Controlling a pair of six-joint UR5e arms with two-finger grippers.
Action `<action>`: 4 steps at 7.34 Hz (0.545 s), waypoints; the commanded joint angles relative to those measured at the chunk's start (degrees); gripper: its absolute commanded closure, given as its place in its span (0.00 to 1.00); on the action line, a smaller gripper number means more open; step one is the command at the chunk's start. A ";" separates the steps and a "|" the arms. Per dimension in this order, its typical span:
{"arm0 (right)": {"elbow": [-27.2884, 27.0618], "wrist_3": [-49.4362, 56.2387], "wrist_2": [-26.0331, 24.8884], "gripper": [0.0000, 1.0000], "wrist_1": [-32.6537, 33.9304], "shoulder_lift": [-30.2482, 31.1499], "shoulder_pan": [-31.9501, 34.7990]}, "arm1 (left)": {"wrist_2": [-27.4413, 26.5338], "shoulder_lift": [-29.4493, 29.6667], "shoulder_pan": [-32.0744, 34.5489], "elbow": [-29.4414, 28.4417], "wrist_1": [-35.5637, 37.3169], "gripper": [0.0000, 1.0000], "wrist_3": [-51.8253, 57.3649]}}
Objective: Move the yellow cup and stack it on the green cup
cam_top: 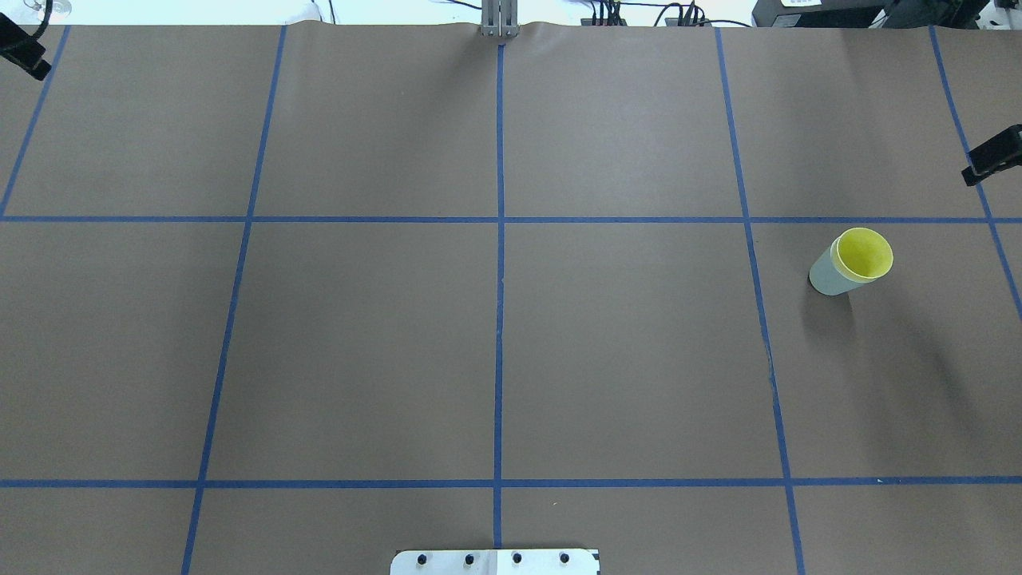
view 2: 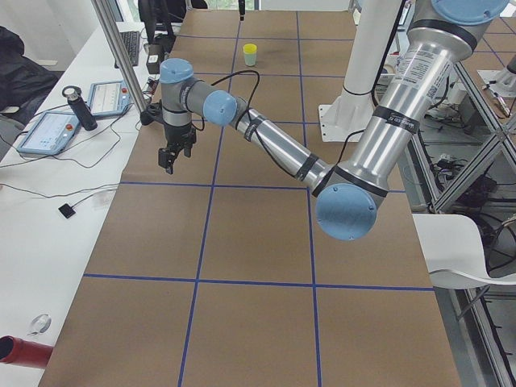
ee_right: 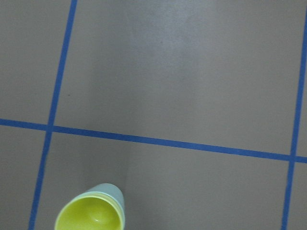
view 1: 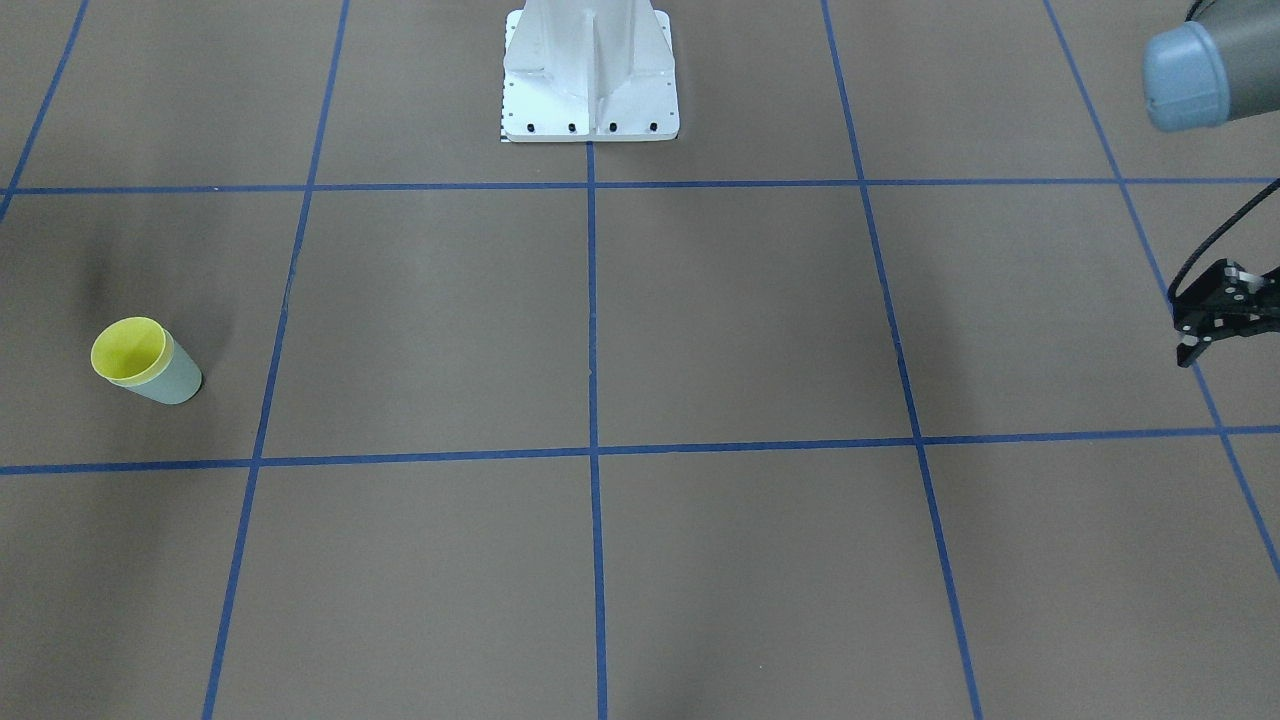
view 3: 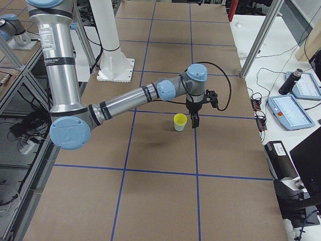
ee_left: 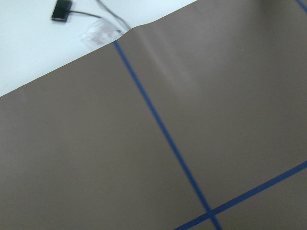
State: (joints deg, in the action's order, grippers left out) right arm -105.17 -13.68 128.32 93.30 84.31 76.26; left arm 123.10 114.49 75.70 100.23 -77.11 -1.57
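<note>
The yellow cup sits nested inside the green cup, and the pair stands upright on the brown table. They also show in the overhead view, yellow cup in green cup, and at the bottom of the right wrist view. My right gripper hangs just beyond the cups at the table's right edge, apart from them; only a sliver shows, so I cannot tell its state. My left gripper hangs far away at the other end, cut off by the frame edge, with nothing seen in it.
The robot's white base plate stands at the middle of the near table edge. Blue tape lines divide the brown surface into squares. Tablets and cables lie beyond the table's far edge.
</note>
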 commanded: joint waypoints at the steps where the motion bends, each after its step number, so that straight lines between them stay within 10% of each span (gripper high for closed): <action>1: 6.16 10.46 3.49 0.01 -0.22 1.90 6.51 | 1.16 -1.19 2.08 -1.61 4.69 0.00 3.32; 4: 10.60 17.98 7.02 0.01 -0.22 3.56 13.64 | 9.35 -6.56 9.88 -2.93 4.60 0.00 9.71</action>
State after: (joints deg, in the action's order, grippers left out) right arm -95.44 2.75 133.77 93.07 86.70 87.23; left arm 130.93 109.55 82.11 98.22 -72.62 4.65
